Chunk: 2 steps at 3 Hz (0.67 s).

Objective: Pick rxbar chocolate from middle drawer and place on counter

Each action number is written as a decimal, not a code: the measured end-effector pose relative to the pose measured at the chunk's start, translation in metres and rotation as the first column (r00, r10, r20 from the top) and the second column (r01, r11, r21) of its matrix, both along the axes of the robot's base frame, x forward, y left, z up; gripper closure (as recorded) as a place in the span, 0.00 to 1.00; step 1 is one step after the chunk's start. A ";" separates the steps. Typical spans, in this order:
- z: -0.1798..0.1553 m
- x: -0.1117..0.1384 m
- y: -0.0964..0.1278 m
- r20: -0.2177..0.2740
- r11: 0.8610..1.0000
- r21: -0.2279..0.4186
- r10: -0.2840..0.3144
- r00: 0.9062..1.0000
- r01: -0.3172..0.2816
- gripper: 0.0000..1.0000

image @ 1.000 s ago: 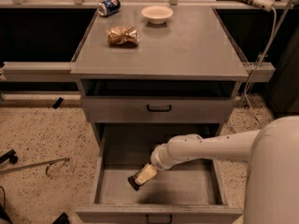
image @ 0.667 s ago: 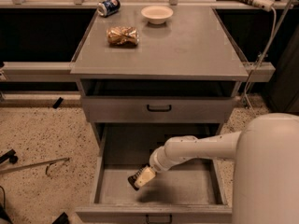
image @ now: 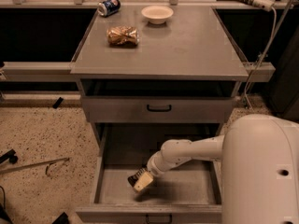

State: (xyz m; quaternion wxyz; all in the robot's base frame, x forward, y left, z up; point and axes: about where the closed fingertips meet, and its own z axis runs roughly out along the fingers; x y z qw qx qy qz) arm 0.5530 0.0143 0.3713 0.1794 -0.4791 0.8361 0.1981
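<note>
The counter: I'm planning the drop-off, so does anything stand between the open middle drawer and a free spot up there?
Nothing visible blocks it. The gripper is low in the middle drawer; the counter has its near half bare, with the blue can, golden packet and bowl all toward the far edge.

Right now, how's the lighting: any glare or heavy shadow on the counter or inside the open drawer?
Camera view: the light is warm and dim throughout. The counter is evenly lit, with no glare. The gap under the counter is near black. The middle drawer darkens toward its back wall. The gripper, low over the drawer floor near the front left, throws a shadow just beneath itself.
</note>
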 end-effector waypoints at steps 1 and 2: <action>-0.009 0.004 0.013 -0.014 1.000 0.008 -0.001 1.000 0.001 0.00; -0.009 0.007 0.030 -0.028 1.000 0.012 -0.003 1.000 0.004 0.00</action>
